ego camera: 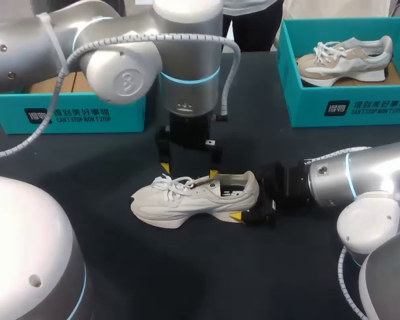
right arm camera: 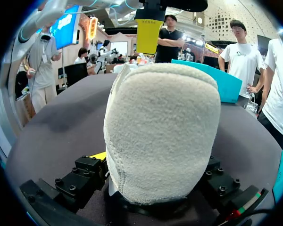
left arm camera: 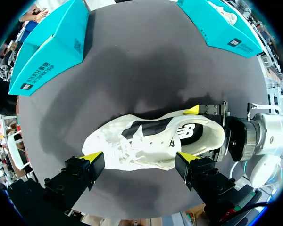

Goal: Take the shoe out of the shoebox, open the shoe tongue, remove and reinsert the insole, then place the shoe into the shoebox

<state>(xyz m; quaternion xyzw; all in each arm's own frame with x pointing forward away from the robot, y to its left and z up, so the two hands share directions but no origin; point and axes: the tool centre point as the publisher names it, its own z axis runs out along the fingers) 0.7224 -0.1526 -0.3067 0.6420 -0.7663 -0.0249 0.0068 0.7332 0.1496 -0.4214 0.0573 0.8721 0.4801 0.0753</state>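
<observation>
Shoe (ego camera: pixel 193 197): light, soft upper, stiffer sole; I judge the heel the firmest hold.
Right pincer (ego camera: pixel 248 199): clamped on the heel.
Left pincer (ego camera: pixel 188 171): open, over the shoe's middle.

White lettering on left shoebox (ego camera: pixel 67 115), right shoebox (ego camera: pixel 367 107), logo on shoe (left arm camera: pixel 151 141)

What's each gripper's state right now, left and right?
Left gripper: open, poised over the shoe.
Right gripper: closed on the shoe's heel.
</observation>
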